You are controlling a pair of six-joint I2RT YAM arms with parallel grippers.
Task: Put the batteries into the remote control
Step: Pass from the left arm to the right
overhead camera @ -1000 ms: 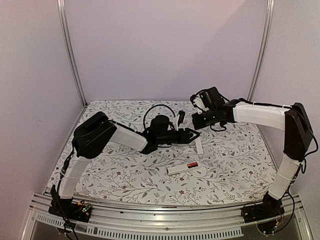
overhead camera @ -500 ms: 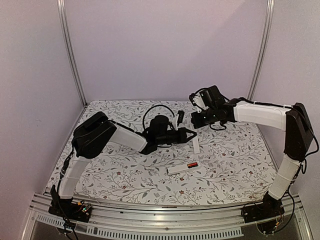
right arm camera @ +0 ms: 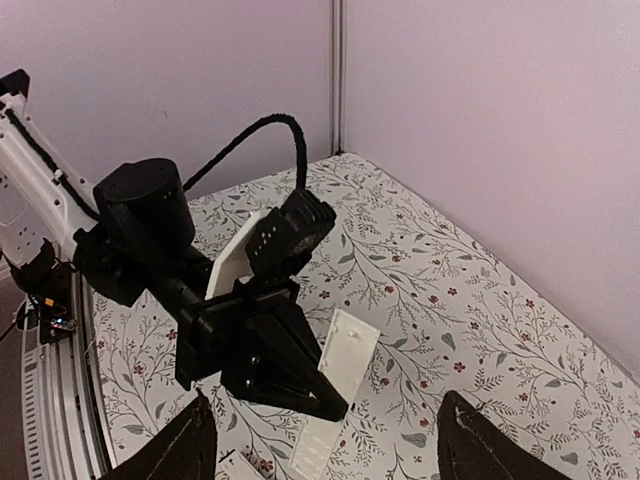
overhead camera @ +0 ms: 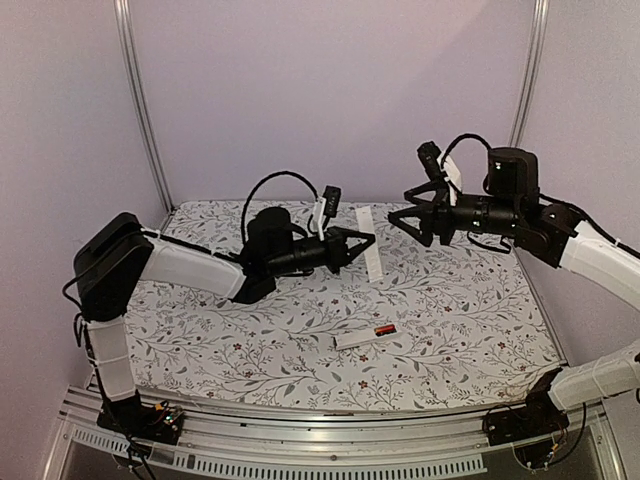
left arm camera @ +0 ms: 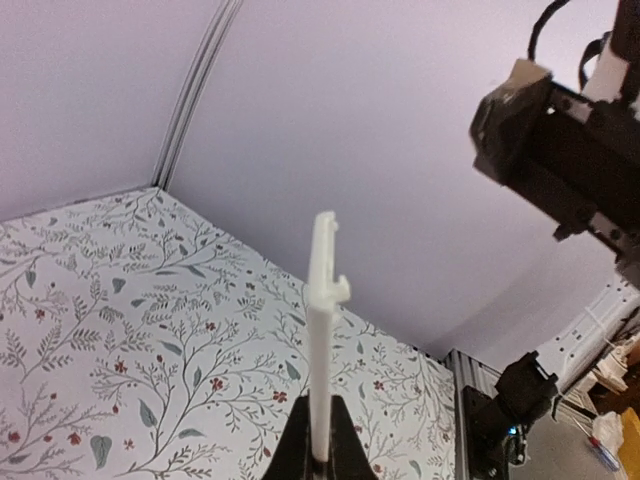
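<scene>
Above the table [overhead camera: 200,350]: left gripper [overhead camera: 365,240] pinching cover strip [overhead camera: 377,264]

Left gripper is clamping tight on the thin white cover strip and holding it in the air over the floral cloth. In the left wrist view the strip is standing edge-on out of the closed jaws. Right gripper [overhead camera: 400,207] is hovering just beside it, jaws spread wide and gripping nothing. Remote control [overhead camera: 355,340] is lying flat on the table nearer the bases, well apart from both grippers. Batteries [overhead camera: 385,330], red-orange and black, are sitting at its right end; cannot tell if they are seated
</scene>
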